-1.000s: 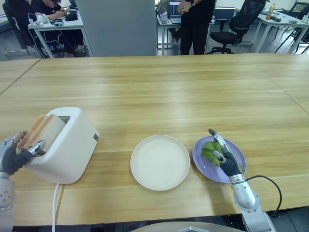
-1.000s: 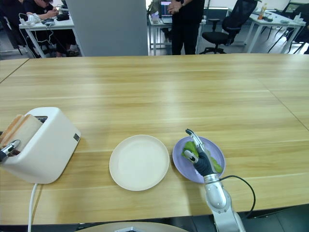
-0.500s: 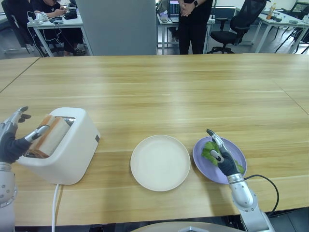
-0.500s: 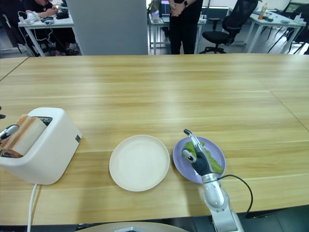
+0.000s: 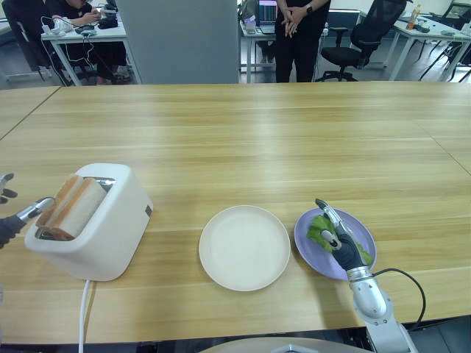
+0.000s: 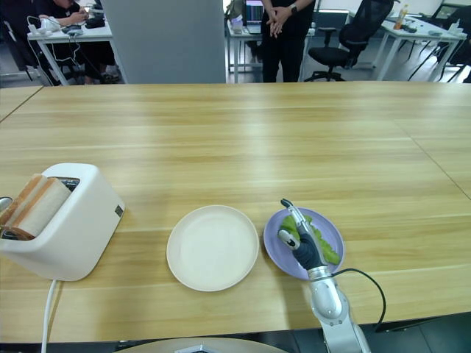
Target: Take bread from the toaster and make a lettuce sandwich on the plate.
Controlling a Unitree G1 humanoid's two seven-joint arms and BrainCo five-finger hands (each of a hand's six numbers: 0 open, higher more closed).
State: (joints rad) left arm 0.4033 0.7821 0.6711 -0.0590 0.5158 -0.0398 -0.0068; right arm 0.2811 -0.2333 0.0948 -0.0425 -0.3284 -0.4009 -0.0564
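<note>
A white toaster (image 5: 103, 228) stands at the near left of the wooden table, with two slices of bread (image 5: 71, 207) sticking up from its slots. My left hand (image 5: 13, 220) hovers just left of the toaster, open and apart from the bread. An empty cream plate (image 5: 244, 248) lies in the near middle. To its right a purple plate (image 5: 307, 251) holds green lettuce (image 5: 318, 227). My right hand (image 5: 343, 250) rests over that lettuce with its fingers stretched out, gripping nothing.
The toaster's white cord (image 5: 81, 312) runs down off the table's front edge. A black cable (image 5: 403, 272) loops near my right forearm. Broad bare wood lies beyond the plates.
My left hand has let go of the bread and moved up. The slices have sunk lower into the toaster. The right hand has hardly moved.
</note>
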